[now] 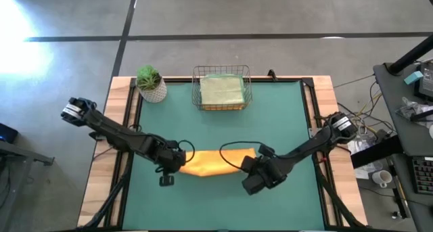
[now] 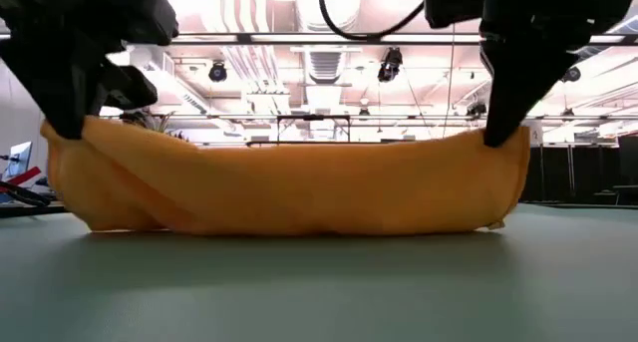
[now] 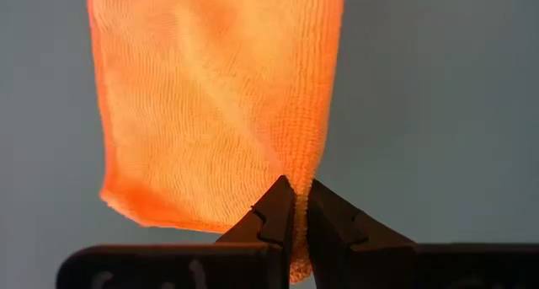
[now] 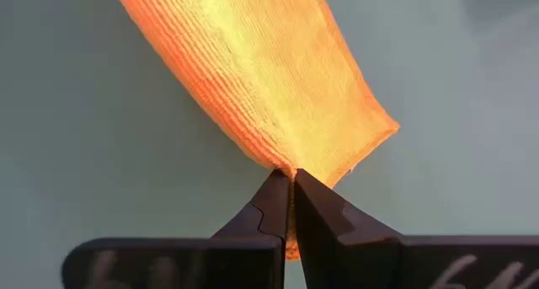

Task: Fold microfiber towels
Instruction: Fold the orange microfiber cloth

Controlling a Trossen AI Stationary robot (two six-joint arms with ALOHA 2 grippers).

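Near the table's middle, the left gripper (image 3: 295,206) and right gripper (image 4: 291,195) each pinch an end of the orange towel (image 1: 211,162), jaws closed on the cloth, probably to keep it taut and edges aligned. Folded towels fill the wire basket (image 1: 197,90).

Open industrial lab: concrete floor (image 1: 67,70), exposed ceiling ducts (image 2: 329,63), cluttered desk (image 1: 413,103)

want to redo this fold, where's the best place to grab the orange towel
Grip the orange towel at its two end corners, coming down from above, as the left gripper and right gripper do now with jaws shut on it. It lies as a long band across the mat, so pinching both ends likely keeps it taut.
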